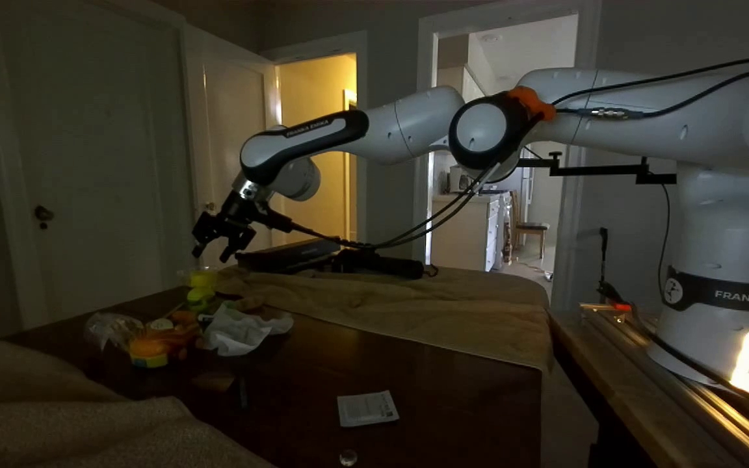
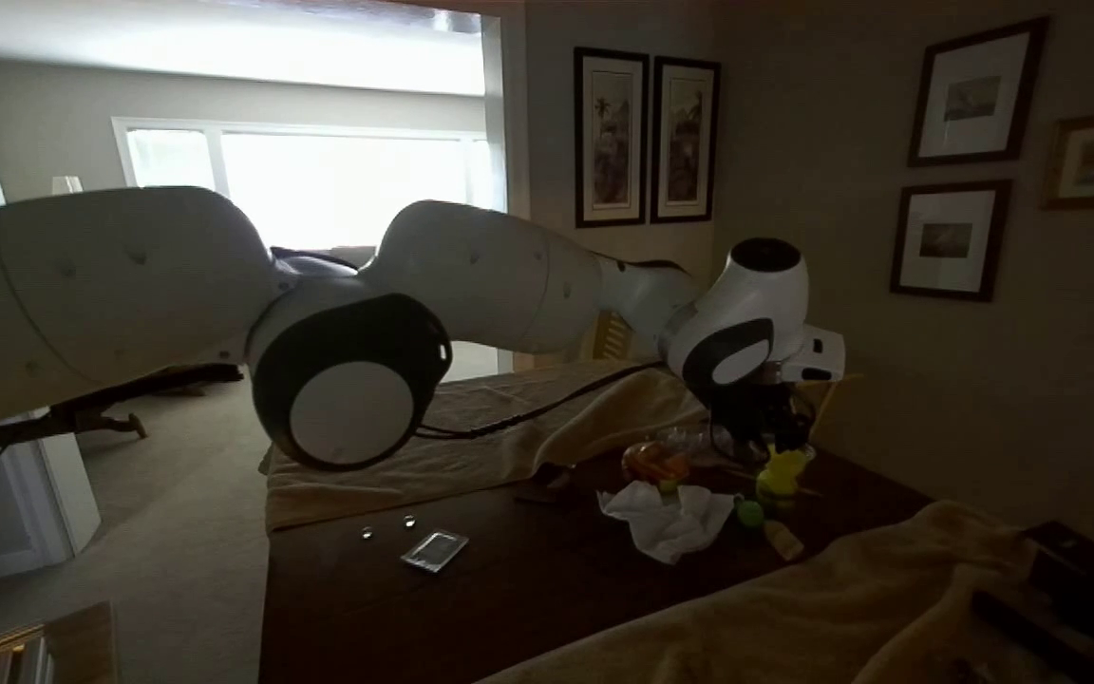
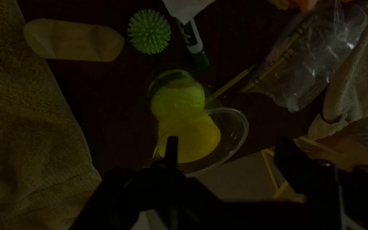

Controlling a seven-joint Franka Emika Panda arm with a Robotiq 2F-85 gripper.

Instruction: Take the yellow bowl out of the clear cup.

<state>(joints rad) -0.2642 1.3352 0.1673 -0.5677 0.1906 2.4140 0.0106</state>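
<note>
Yellow bowl (image 3: 200, 140), inside the clear cup (image 3: 245, 127) and close to the cup's mouth. Below the bowl, toward the cup's base, sits a round yellow-green thing (image 3: 177, 100). Over the cup's mouth is the gripper (image 3: 227, 142), its fingers (image 3: 171, 151) spread apart; in the wrist view one overlaps the bowl and the cup's rim, while the other shows outside the rim. Whether either touches the cup or the bowl cannot be told. Just beside the cup lies a thin stick (image 3: 233, 81). Near the cup's base are a dark-capped marker (image 3: 194, 43) and a spiky green ball (image 3: 149, 31). Somewhat farther from the cup lie a tan towel (image 3: 27, 127), a pale oblong block (image 3: 73, 40) and a clear plastic bag (image 3: 305, 70). In both exterior views, a crumpled white sheet (image 2: 670, 521), paper or cloth, lies past the marker from the cup, with an orange thing (image 2: 653, 463) near the bag. Well apart from the cup, a flat packet (image 1: 368, 408) rests on the dark table (image 1: 452, 390). Beside the packet, in an exterior view, are two small glass beads (image 2: 409, 521), one of them farthest from the cup.
</note>
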